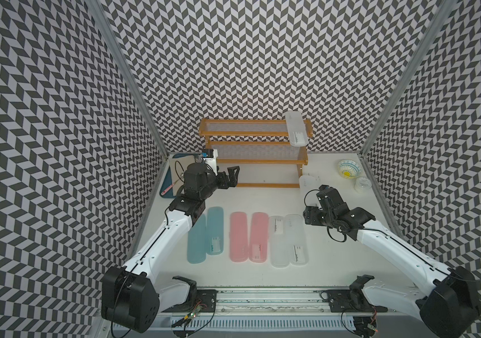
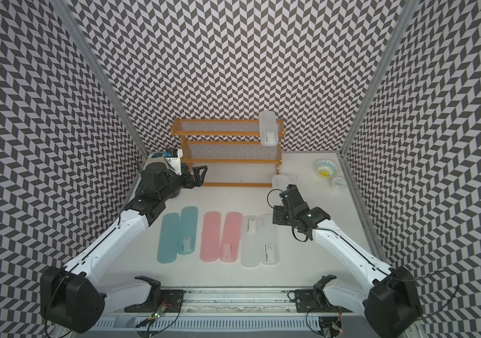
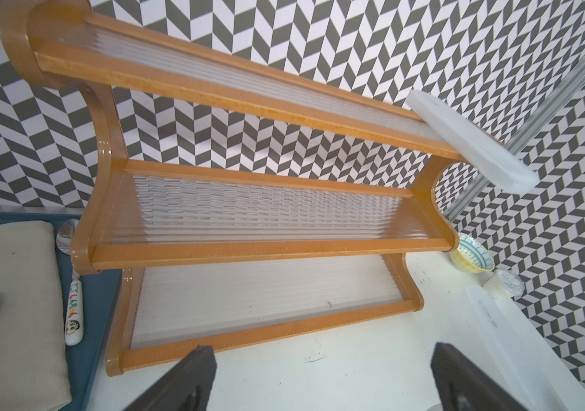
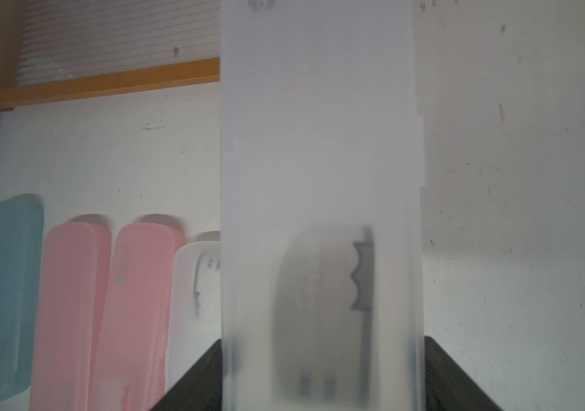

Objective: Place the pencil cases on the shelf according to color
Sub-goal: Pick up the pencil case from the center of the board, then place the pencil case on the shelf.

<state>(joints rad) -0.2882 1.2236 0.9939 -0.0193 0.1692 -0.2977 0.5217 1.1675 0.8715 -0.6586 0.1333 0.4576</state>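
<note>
Clamped on one end of the frosted white case toward the desk's far right corner, beside the shelf, the right gripper risks it pivoting loose when lifted; the left gripper gapes empty.

1. Spoon handle, white, lying in the blue tray: we find a column of coloured hand-drawn characters above a cartoon face. They look Japanese, but we cannot spell them out.
2. Small round tub, beside the patterned bowl: we see pale lettering, but cannot make out the word.
3. Frosted white case: its label shows through the plastic as a dark wavy-edged mark and two short bars. It is blurred, and we read no letters.
4. Teal case, pink case, case on the top tier: each has a small white label whose print is too small for us to read.
</note>
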